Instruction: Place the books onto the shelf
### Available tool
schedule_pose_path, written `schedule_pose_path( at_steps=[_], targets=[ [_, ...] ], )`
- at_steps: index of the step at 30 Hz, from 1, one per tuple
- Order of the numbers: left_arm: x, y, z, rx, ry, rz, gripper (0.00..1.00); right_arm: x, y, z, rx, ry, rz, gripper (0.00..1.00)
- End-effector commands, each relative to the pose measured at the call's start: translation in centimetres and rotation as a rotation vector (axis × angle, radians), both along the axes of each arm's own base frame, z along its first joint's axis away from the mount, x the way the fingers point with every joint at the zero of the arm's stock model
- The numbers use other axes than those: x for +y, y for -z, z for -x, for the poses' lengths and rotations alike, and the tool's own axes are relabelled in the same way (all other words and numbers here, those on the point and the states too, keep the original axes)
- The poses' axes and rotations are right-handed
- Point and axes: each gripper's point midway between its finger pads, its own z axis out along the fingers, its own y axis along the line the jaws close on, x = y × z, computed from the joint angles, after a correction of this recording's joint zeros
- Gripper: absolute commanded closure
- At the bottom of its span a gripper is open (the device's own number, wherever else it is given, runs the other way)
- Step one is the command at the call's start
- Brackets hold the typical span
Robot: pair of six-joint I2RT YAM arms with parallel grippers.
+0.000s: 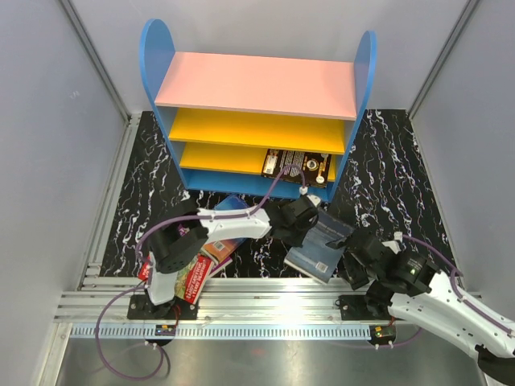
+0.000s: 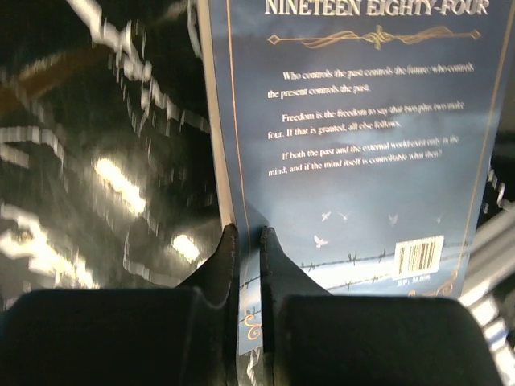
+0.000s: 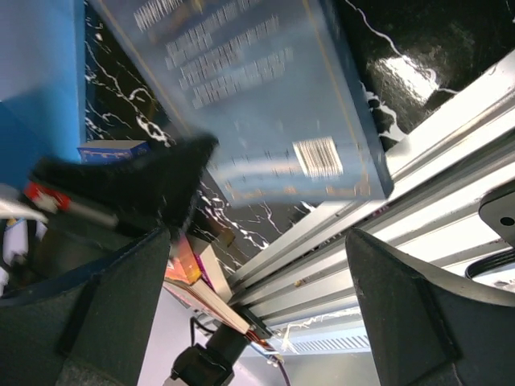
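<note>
Robot lab test cell, by the look: plain grey panels are boxing in a black marbled mat, aluminium rails are running along the near edge, two arm bases are sitting bolted to them, and purple cables are trailing below.

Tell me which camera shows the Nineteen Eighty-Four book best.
The left wrist view: the book fills its right half, with title, blurb and barcode sharp and the left jaws shut on its edge. The top view shows it small, partly hidden by the left arm. The right wrist view shows it blurred; only its barcode stands out.
</note>
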Motion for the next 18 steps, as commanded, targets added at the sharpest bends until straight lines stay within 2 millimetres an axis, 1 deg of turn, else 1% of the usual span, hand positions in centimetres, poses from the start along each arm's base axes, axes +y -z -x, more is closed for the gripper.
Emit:
schedule_pose_path(
  at_steps=[1,2,3,5,6,7,8,9,10,11,13,14,15,16,17,18],
  targets=[
    [5.6,-1.0,2.9,0.028,0.032,-0.140,1.00,-2.2,-0.4,0.1,-0.034,0.040,0.061,0.02],
    [5.6,-2.5,3.0,0.018,0.037,-0.105,1.00,-2.3,-0.8,-0.2,-0.053,0.048,0.056,0.02],
    [5.6,-5.3,2.9,-0.007,0.036,-0.038,1.00,-2.4,-1.0,-0.2,-0.065,0.053,0.046,0.02],
    [5.8,-7.9,3.2,-0.011,0.040,0.034,1.00,-2.8,-1.2,-0.3,-0.077,0.065,0.051,0.01],
    [6.2,-8.9,2.8,-0.010,0.025,0.062,1.00,-2.9,-1.2,-0.3,-0.080,0.065,0.051,0.01],
    [6.6,-10.9,2.7,-0.026,0.018,0.107,1.00,-2.8,-1.2,-0.2,-0.084,0.057,0.050,0.01],
    [6.7,-11.5,2.9,-0.014,0.021,0.130,1.00,-2.4,-1.1,-0.4,-0.092,0.044,0.039,0.00],
    [7.2,-12.3,2.4,-0.019,0.007,0.149,1.00,-1.9,-1.0,-0.6,-0.097,0.028,0.032,0.00],
    [7.5,-13.1,2.4,-0.018,0.003,0.169,1.00,-1.4,-0.8,-0.6,-0.105,-0.006,0.031,0.00],
    [7.6,-13.5,2.6,-0.004,0.009,0.189,1.00,0.1,-0.5,-1.0,-0.111,-0.036,-0.010,0.00],
    [8.2,-13.6,2.1,0.016,-0.010,0.210,1.00,1.6,0.8,-1.2,-0.083,-0.086,-0.003,0.00],
    [8.1,-14.1,2.4,0.047,-0.001,0.244,1.00,3.0,1.0,-1.6,-0.088,-0.112,-0.035,0.00],
    [8.7,-13.7,2.1,0.070,-0.021,0.255,1.00,3.4,2.3,-1.7,-0.054,-0.124,0.004,0.00],
    [8.5,-14.2,1.9,0.072,-0.024,0.293,1.00,3.9,2.6,-2.1,-0.053,-0.135,0.010,0.00],
    [8.4,-15.0,2.3,0.099,-0.023,0.335,1.00,5.0,2.3,-3.1,-0.086,-0.132,-0.019,0.00],
    [8.6,-15.4,1.8,0.106,-0.039,0.356,1.00,5.5,2.9,-3.6,-0.085,-0.137,-0.003,0.00]
  ],
)
